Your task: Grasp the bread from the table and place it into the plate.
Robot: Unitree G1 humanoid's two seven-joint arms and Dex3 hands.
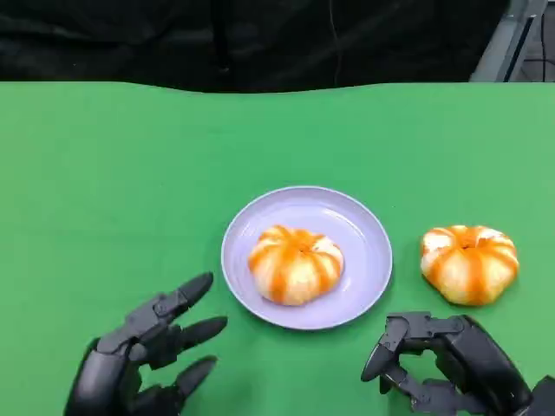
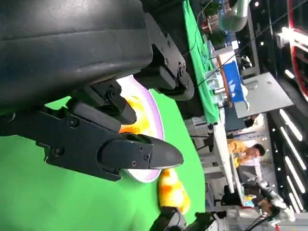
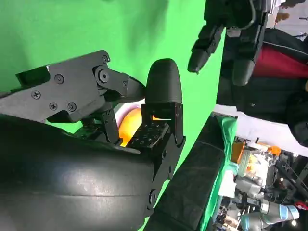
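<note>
Head view: a lilac plate (image 1: pixel 373 251) sits near the middle of the green table (image 1: pixel 104 173), with one bun (image 1: pixel 296 263) already lying in it. A second bun (image 1: pixel 469 263) rests on the table just beside the plate, toward the right edge; this is the bread left to move. The right hand (image 1: pixel 451 360) hovers near the front edge, just short of that bun, fingers curled inward and holding nothing. The left hand (image 1: pixel 143 355) sits toward the front left corner, fingers spread apart, empty.

Left wrist view: the left hand's fingers (image 2: pixel 139 154) are apart, and the plate and both buns lie beyond them.

Right wrist view: the right hand's fingers (image 3: pixel 163 86) are bent with a gap between them; an orange bun (image 3: pixel 130 126) shows through the gap, untouched.

Step in hand: approach to the grasp. The next move calls for advancing the right hand over the loose bun, closing around it, then lifting clear of the rim toward the plate's free area.
</note>
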